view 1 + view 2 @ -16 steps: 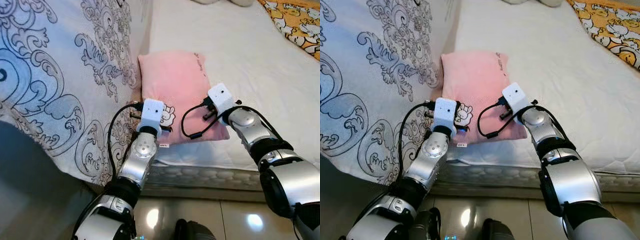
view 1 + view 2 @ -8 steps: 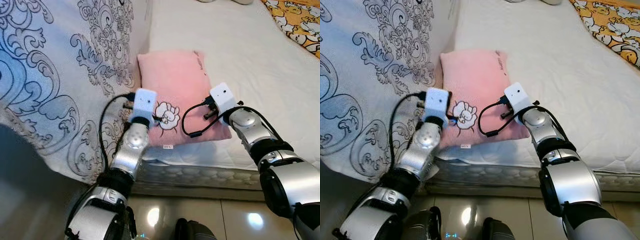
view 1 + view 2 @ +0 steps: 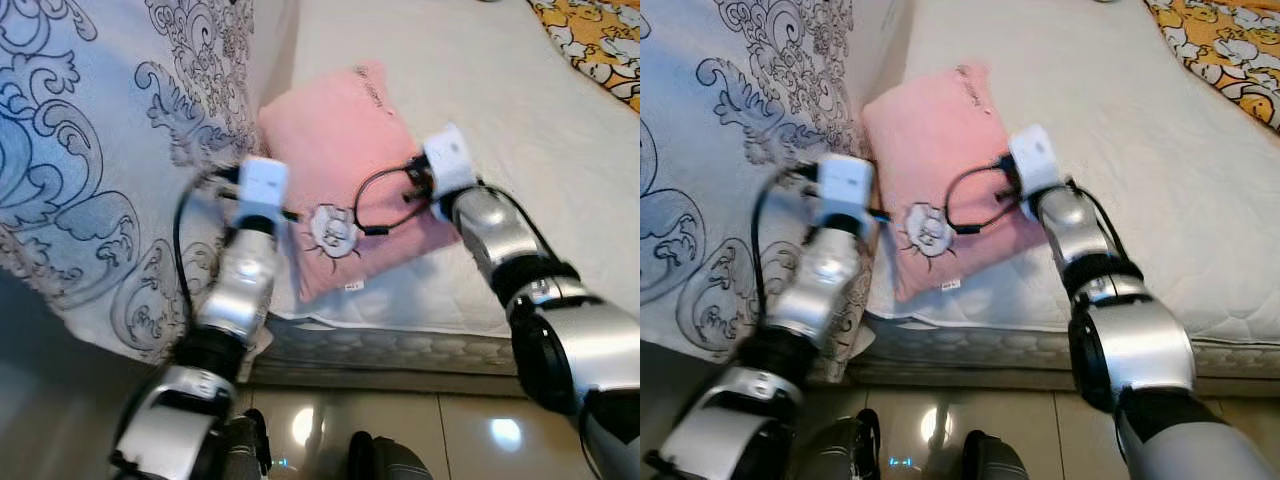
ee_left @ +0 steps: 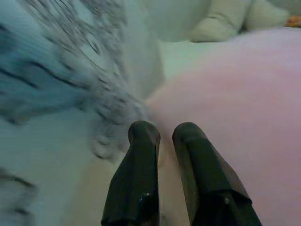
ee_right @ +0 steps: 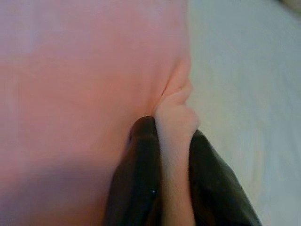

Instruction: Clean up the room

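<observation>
My right claw (image 5: 162, 141) is clamped on a fold of the pink pillow (image 3: 345, 160), pinching its right edge near the lower corner. My left claw (image 4: 162, 141) sits at the pillow's left edge, against the patterned blanket (image 3: 90, 150), fingers nearly together with only a thin gap and nothing held between them. The pillow lies on the bed (image 3: 520, 120), near its front edge, long axis running from about 5 o'clock to 11 o'clock. From my right claw the pillow's bulk spreads toward 10 o'clock. I judge the right arm carries the load, so any lift must pull toward 1 o'clock. A small cartoon patch (image 3: 331, 230) sits between the claws.
</observation>
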Available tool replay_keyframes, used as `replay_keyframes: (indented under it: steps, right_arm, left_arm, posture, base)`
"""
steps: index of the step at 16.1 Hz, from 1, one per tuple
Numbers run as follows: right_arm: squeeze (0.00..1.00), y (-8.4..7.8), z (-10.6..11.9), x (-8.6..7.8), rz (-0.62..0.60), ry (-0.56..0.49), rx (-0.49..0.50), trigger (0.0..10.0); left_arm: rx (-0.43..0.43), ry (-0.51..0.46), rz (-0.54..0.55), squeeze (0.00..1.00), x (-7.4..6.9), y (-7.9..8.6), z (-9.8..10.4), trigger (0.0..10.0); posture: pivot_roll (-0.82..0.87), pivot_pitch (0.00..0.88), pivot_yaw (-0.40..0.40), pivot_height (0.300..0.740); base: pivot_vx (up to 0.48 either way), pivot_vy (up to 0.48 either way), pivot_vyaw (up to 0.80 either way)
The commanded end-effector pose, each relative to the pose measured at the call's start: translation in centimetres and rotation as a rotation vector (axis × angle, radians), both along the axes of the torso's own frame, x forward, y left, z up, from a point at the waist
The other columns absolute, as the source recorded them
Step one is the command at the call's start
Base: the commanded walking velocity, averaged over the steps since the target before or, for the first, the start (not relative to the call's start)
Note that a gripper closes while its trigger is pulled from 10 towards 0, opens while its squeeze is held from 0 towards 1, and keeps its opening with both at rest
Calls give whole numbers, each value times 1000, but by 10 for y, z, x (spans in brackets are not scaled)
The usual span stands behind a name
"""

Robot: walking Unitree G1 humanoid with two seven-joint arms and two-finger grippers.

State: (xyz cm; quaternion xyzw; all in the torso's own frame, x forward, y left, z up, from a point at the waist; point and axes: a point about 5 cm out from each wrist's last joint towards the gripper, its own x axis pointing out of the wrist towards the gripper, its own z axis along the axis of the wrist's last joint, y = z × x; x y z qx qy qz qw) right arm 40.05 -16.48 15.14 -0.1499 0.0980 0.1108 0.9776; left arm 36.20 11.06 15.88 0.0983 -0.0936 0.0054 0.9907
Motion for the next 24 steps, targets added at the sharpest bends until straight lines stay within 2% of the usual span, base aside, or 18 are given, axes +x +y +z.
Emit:
replay_keyframes:
  steps: [1,2,4,5,7,8,9,10,12,14,15,16,17,18,19,20,22,24]
  right_arm:
    - [1000,-13,-18,-7,-93,65,78,10000]
    - [1000,-17,-41,-18,-148,125,149,10000]
    - [1000,-23,-68,-33,-237,184,231,10000]
    - [1000,-27,-78,-40,-317,202,340,10000]
    - [1000,-30,-85,-45,-384,228,437,10000]
    - [1000,-31,-89,-47,-397,236,437,10000]
    - [922,-31,-84,-45,-377,173,322,10000]
    - [0,-30,-77,-42,-353,110,255,10000]
    - [0,-16,-46,-37,-250,-194,57,10000]
    - [0,-24,-42,-51,-326,-316,76,10000]
    - [0,-28,-47,-68,-343,-341,73,10000]
    - [0,-28,-52,-90,-323,-354,55,10000]
    - [0,-27,-54,-102,-311,-359,46,10000]
    - [855,-30,-59,-140,-321,-364,62,10000]
    - [1000,-31,-62,-150,-326,-364,66,10000]
    - [1000,-37,-69,-160,-387,-331,128,10000]
    - [1000,-42,-80,-152,-469,-263,225,10000]
    - [1000,-38,-72,-144,-450,-254,253,10000]
  left_arm:
    - [-6,-7,-17,0,-5,-1,2,10000]
    - [4,-35,-25,0,-11,4,7,10000]
    - [18,-46,-46,0,-21,10,9,10000]
    - [11,-27,-49,0,-28,15,6,10000]
    - [5,-7,-50,0,-32,18,2,10000]
    - [-7,14,-61,0,-38,17,-2,10000]
    - [-31,33,-81,0,-43,15,-4,10000]
    - [-52,45,-95,0,-46,14,-5,10000]
    - [-75,63,-165,0,-65,18,-7,10000]
    - [-79,92,-161,0,-78,24,-15,10000]
    - [-82,117,-135,0,-84,30,-19,10000]
    - [-80,139,-110,325,-94,38,-22,10000]
    - [-74,149,-101,682,-99,42,-24,10000]
    - [-72,191,-70,1000,-114,54,-30,10000]
    - [-74,204,-64,1000,-116,55,-33,10000]
    - [-89,211,-59,1000,-113,54,-35,10000]
    - [-70,207,-80,1000,-105,45,-36,10000]
    - [-74,194,-107,1000,-98,39,-32,10000]
  posture:
    - [78,180,-100,740]
    - [80,172,-98,740]
    - [84,150,-78,740]
    - [81,136,-68,740]
    - [81,115,-58,740]
    - [81,95,-54,740]
    - [80,68,-50,740]
    - [78,56,-49,740]
    - [66,14,-47,740]
    - [61,0,-53,740]
    - [59,0,-57,740]
    - [56,0,-59,740]
    - [54,0,-62,740]
    - [47,0,-67,740]
    - [46,0,-66,740]
    - [42,0,-60,740]
    - [31,0,-48,740]
    - [24,0,-39,740]
  base:
    - [0,0,0]
    - [0,0,0]
    - [0,0,0]
    - [0,0,0]
    - [0,0,0]
    - [0,0,0]
    - [0,0,0]
    - [0,0,0]
    - [0,0,0]
    - [0,0,0]
    - [0,0,0]
    - [0,0,0]
    - [0,0,0]
    - [0,0,0]
    - [0,0,0]
    - [0,0,0]
    - [0,0,0]
    - [0,-120,0]
